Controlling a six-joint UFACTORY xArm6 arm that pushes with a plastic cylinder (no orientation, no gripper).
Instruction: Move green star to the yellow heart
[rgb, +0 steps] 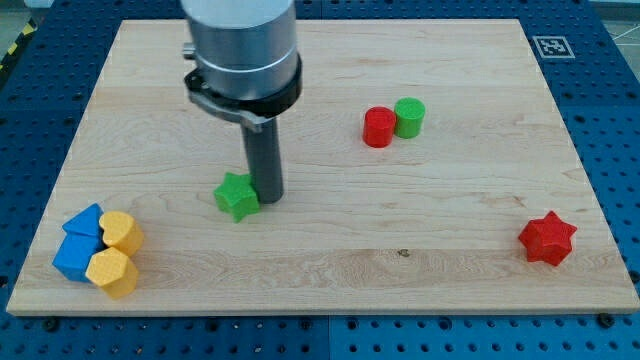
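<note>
The green star (236, 196) lies on the wooden board, left of centre. My tip (267, 197) stands right against the star's right side, touching it or nearly so. The yellow heart (122, 232) lies at the board's lower left, in a tight cluster with other blocks, well to the left of and below the star.
A blue block (82, 224) and another blue block (70, 259) sit left of the heart, with a yellow hexagonal block (112, 273) below it. A red cylinder (378, 127) and a green cylinder (409, 117) touch at upper right. A red star (547, 238) lies at lower right.
</note>
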